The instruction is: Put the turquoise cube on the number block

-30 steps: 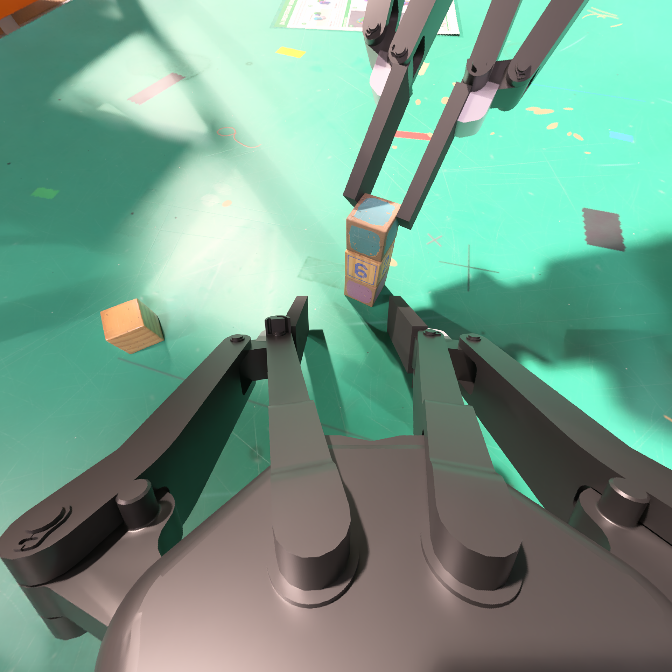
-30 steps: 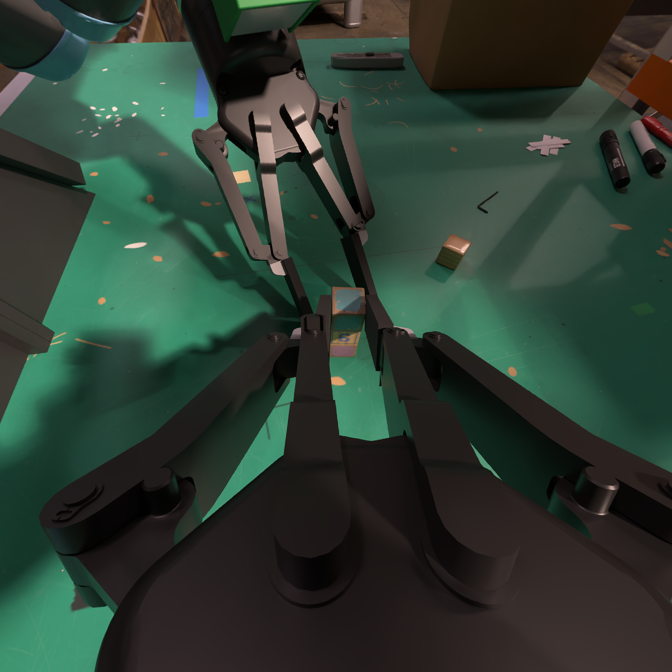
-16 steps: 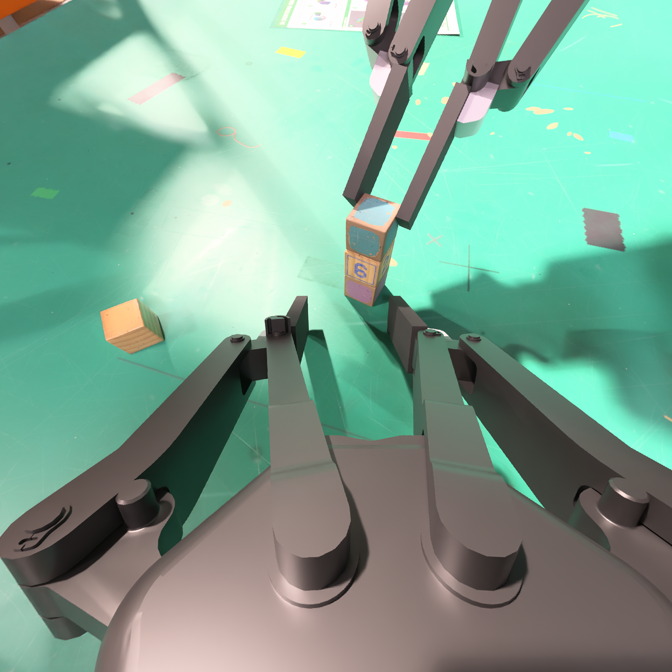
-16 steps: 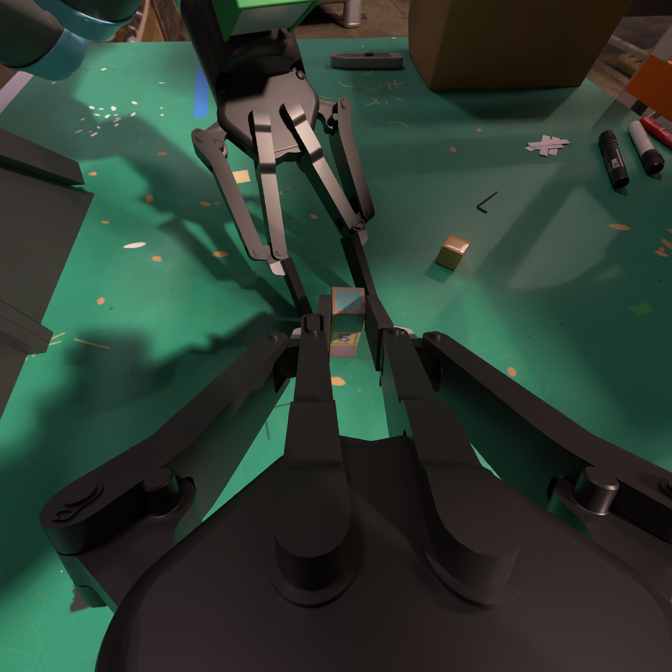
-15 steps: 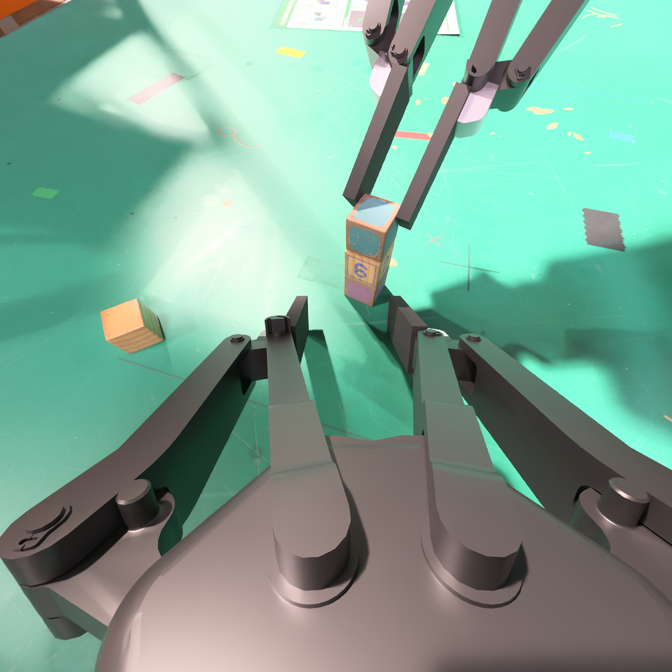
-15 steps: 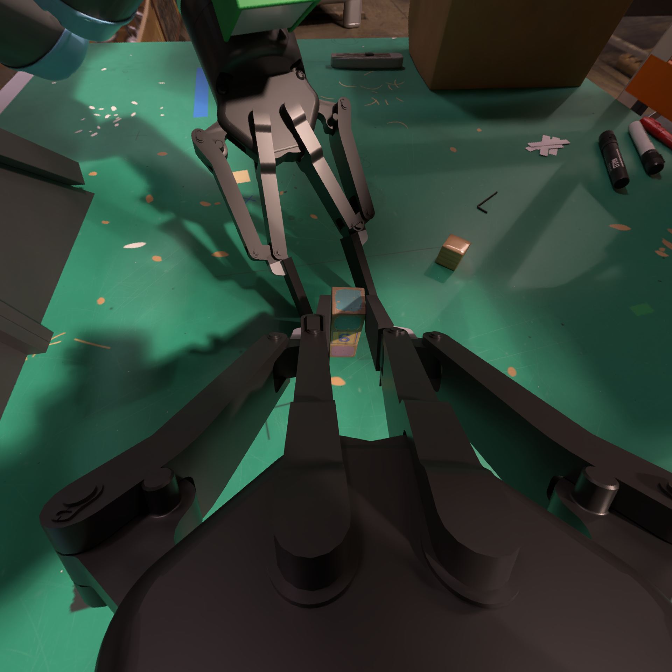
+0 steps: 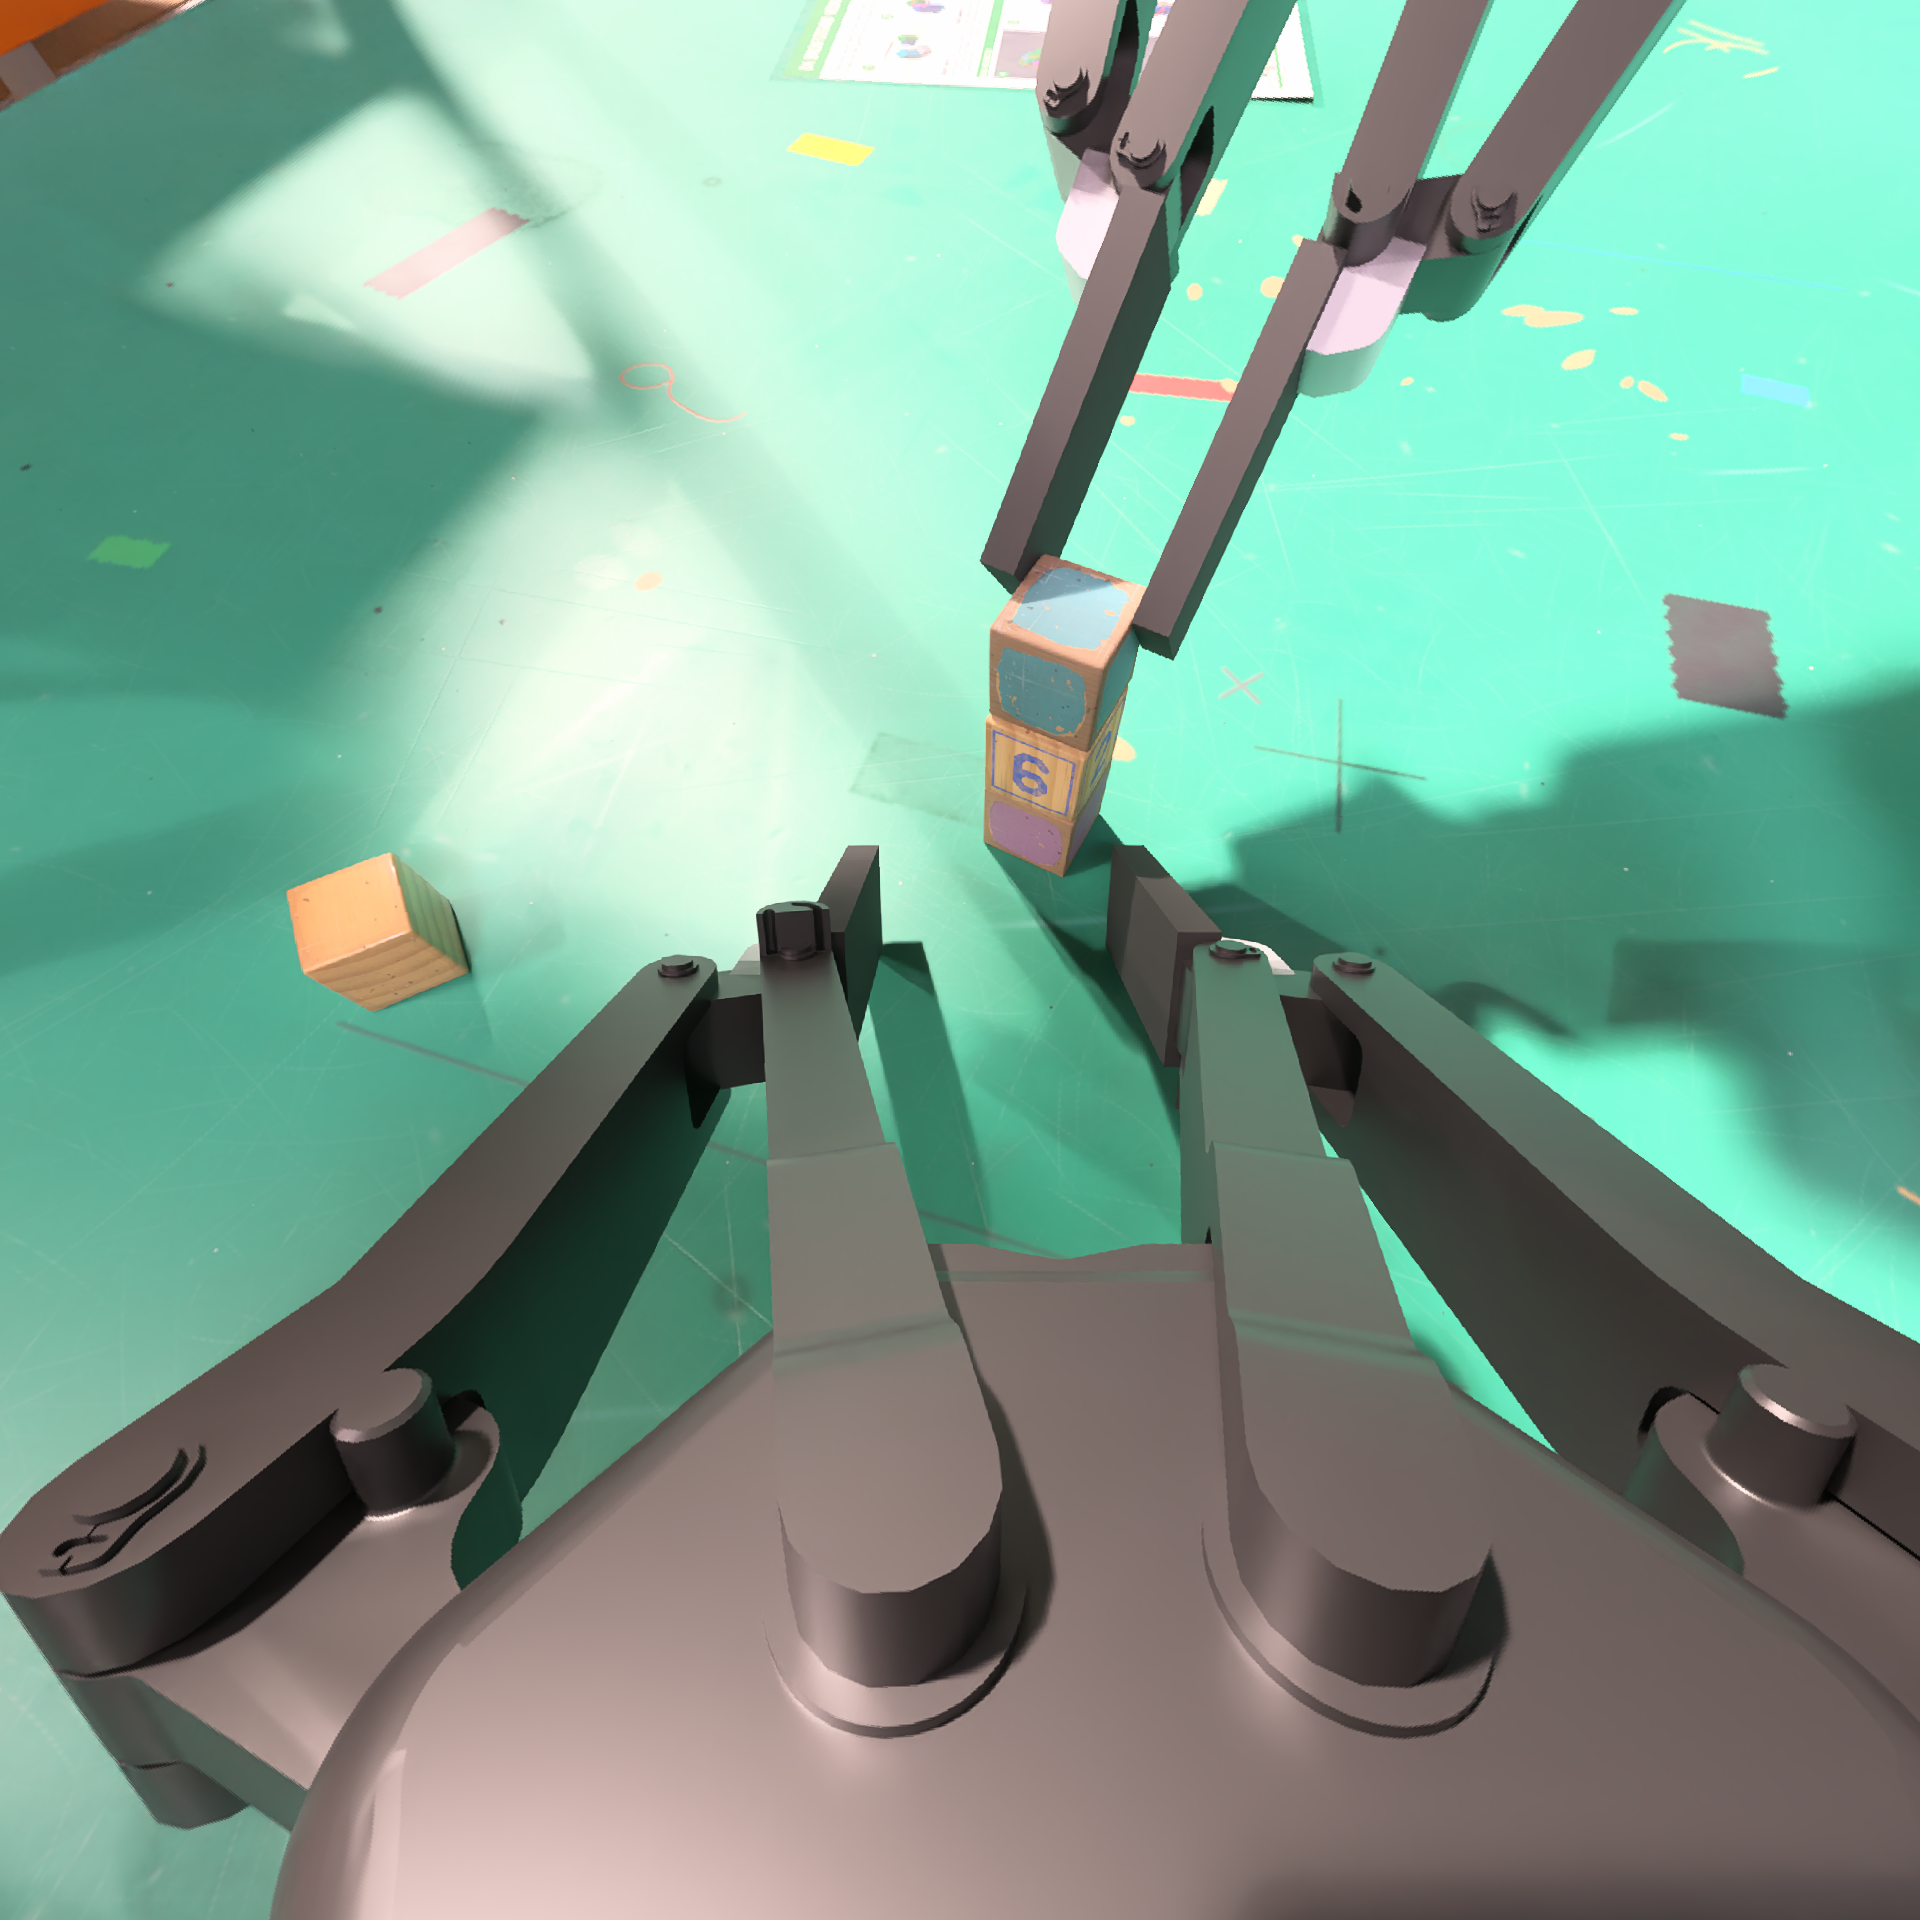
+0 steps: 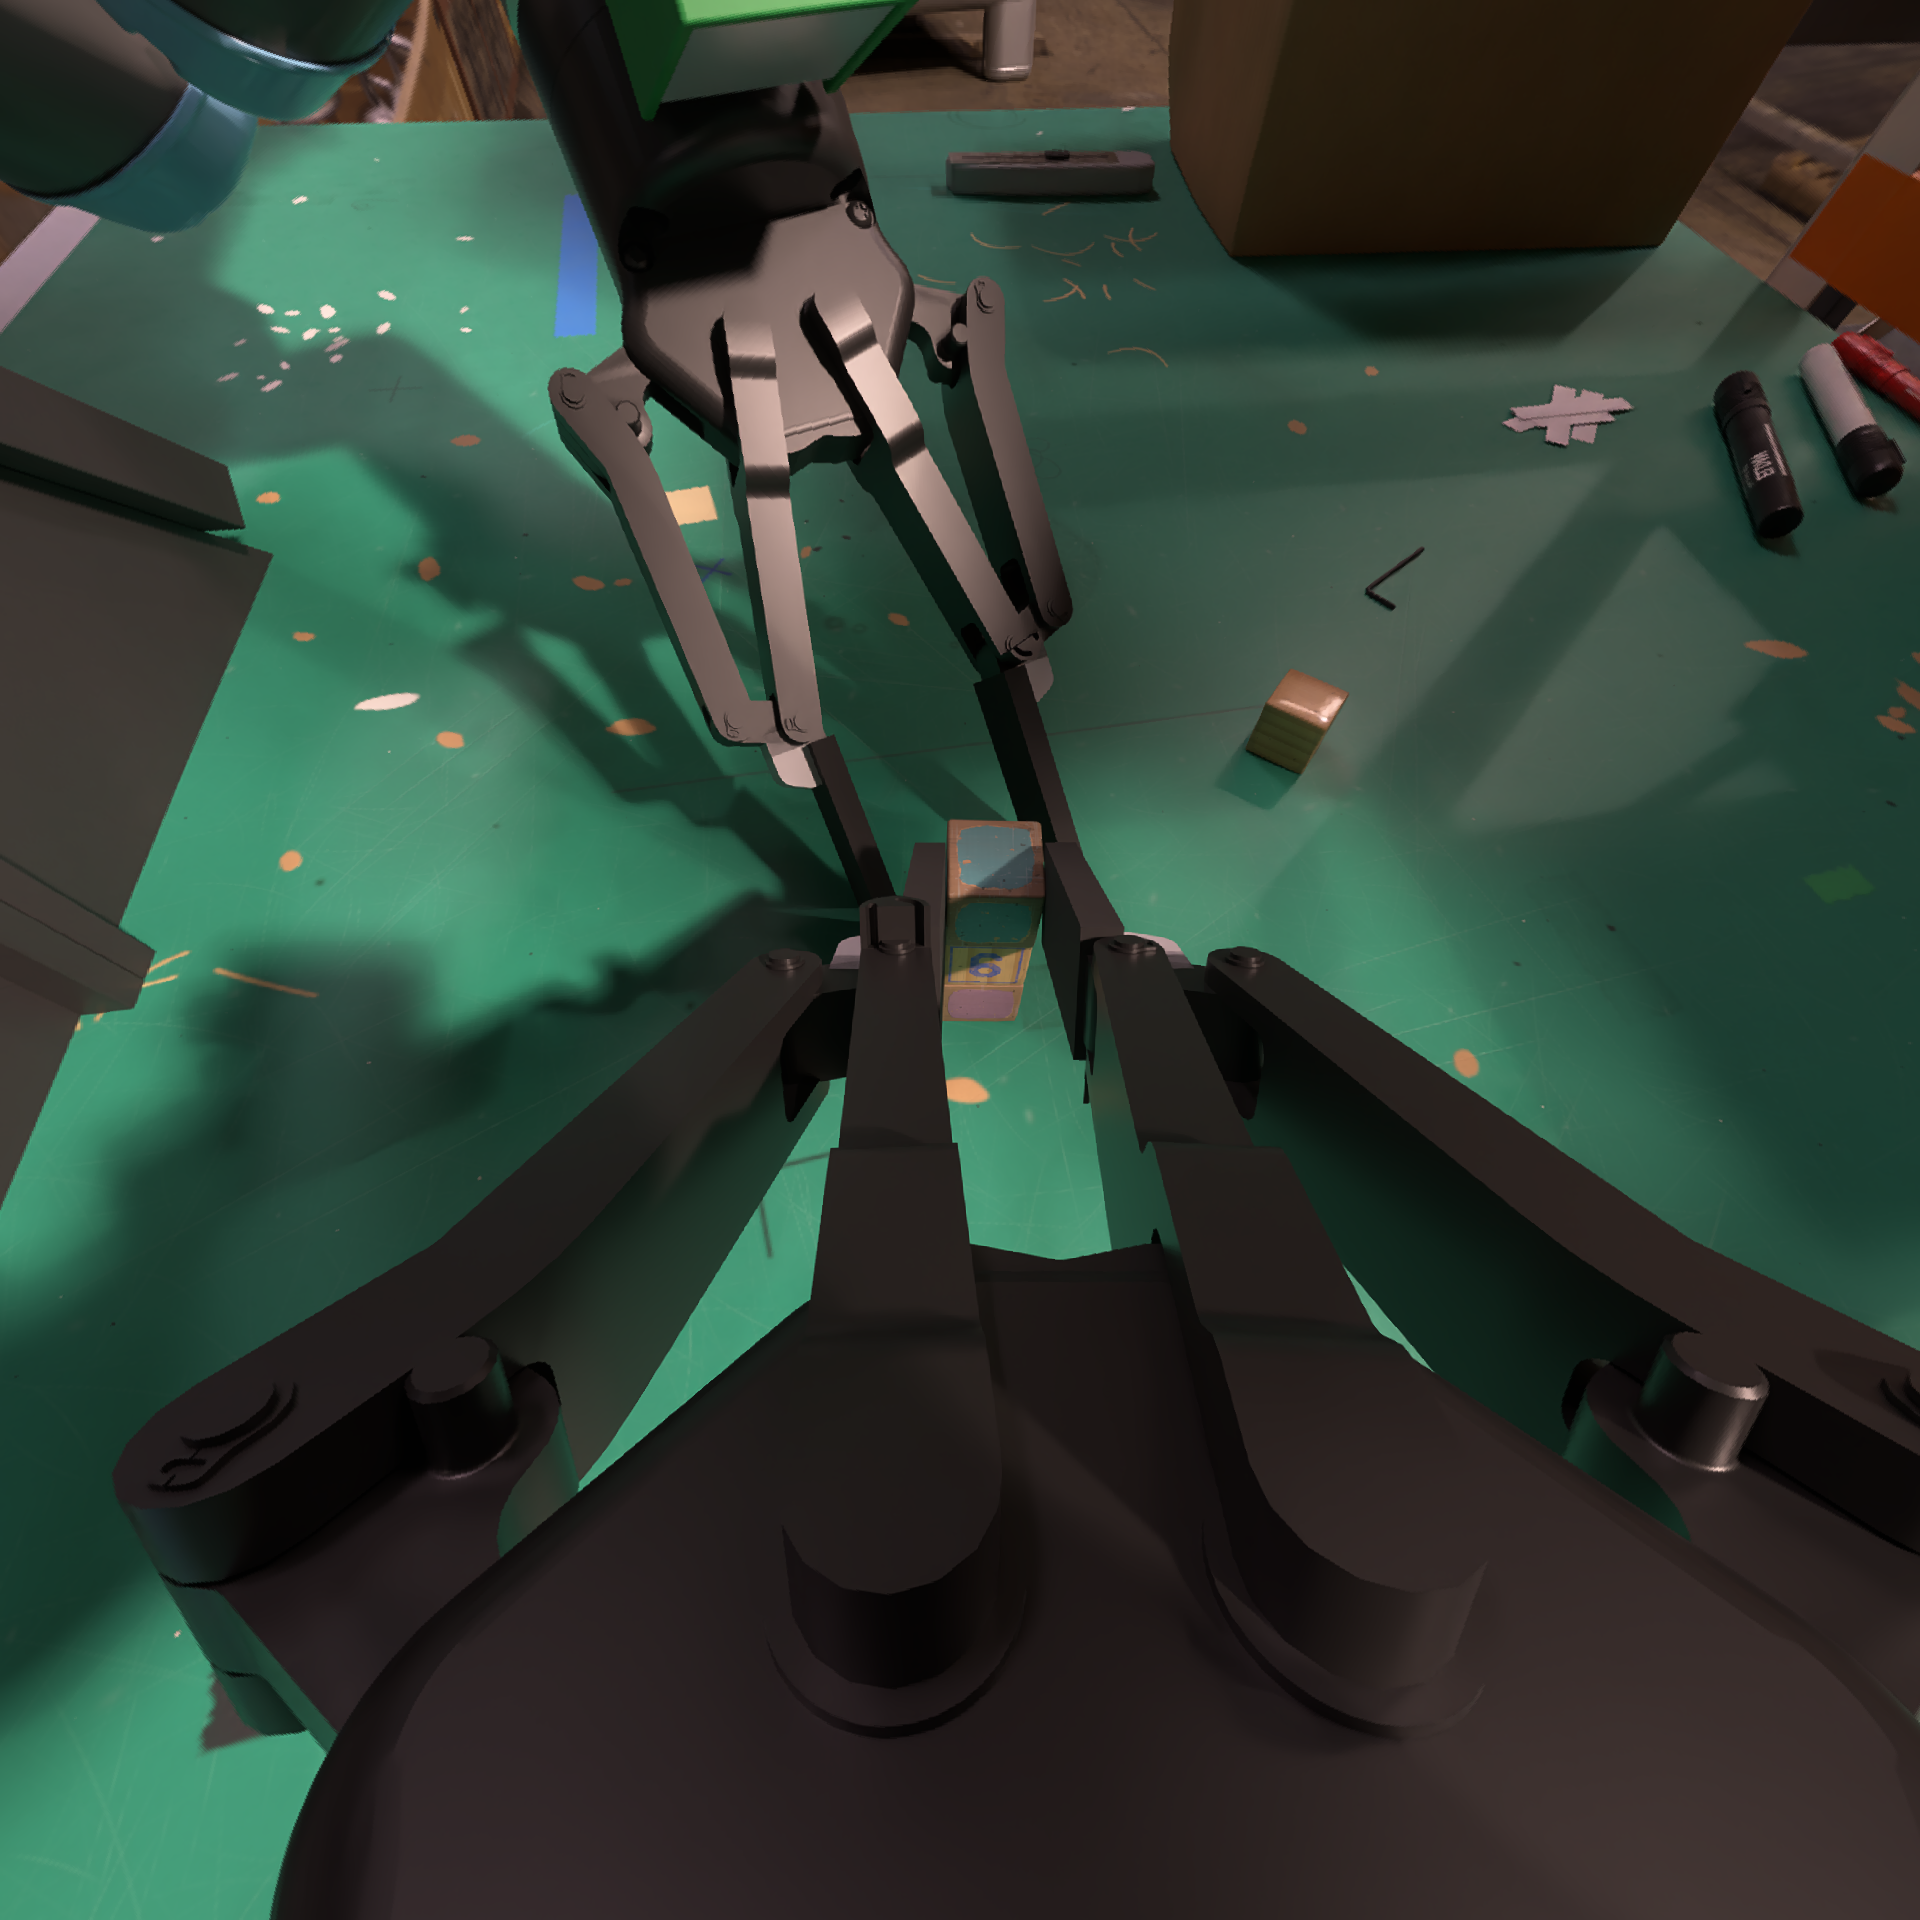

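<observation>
Wood, plain and pale: a bare wooden cube (image 7: 374,932) with visible end-grain stripes lies alone on the left of the green mat (image 7: 520,675) in the left wrist view, well apart from everything else. The mat is scuffed with fine scratches, paint flecks and small tape patches.

Centre: a three-block tower. At the bottom a block with a lilac face (image 7: 1029,836), above it the number block (image 7: 1032,774), wooden with a blue-framed yellow face, and on top the turquoise cube (image 7: 1060,655), worn paint with wood showing at its rounded edges. The turquoise cube sits on the number block, slightly twisted against it.

The left gripper (image 7: 992,904), dull grey metal with flat rectangular pads, hovers just short of the tower's foot, jaws parted wider than a block and holding nothing.

The right gripper (image 7: 1081,608) comes down from above, its long slim dark fingers (image 7: 1205,509) flanking the turquoise cube's top. In the right wrist view the gripper (image 8: 992,904) stands either side of the cube (image 8: 995,857); a thin sliver of gap shows on each side, though whether the pads are touching I cannot tell.

Right, in that view: a small black hex key (image 8: 1390,582), markers (image 8: 1808,447) lying side by side, and a brown cardboard box (image 8: 1455,125) at the far edge.
</observation>
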You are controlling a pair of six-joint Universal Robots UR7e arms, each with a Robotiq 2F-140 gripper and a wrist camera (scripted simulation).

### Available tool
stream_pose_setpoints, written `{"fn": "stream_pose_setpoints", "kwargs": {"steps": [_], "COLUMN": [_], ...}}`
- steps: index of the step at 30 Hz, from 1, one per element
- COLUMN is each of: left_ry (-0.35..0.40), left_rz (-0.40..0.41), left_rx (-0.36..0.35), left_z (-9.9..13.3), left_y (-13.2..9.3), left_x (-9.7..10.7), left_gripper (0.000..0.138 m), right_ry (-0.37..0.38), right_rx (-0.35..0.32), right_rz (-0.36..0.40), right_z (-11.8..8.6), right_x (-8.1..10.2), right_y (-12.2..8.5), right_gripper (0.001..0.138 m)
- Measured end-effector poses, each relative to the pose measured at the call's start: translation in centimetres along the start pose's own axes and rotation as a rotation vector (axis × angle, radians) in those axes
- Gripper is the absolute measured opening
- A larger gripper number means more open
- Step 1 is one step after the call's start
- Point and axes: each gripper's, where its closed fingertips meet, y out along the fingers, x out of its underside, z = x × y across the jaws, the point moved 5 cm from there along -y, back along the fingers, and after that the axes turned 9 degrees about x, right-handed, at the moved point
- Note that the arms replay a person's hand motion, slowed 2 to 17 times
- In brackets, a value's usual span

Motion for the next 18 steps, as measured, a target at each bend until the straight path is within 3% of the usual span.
{"fn": "stream_pose_setpoints", "kwargs": {"steps": [18], "left_ry": [0.000], "left_rz": [0.000], "left_rx": [0.000], "left_z": [-0.01], "left_y": [0.00], "left_x": [0.00], "left_gripper": [0.059], "right_ry": [0.024], "right_rx": [-0.020], "right_rz": [0.024], "right_z": [-0.08], "right_x": [-0.22], "right_y": [-0.11], "right_gripper": [0.030]}}
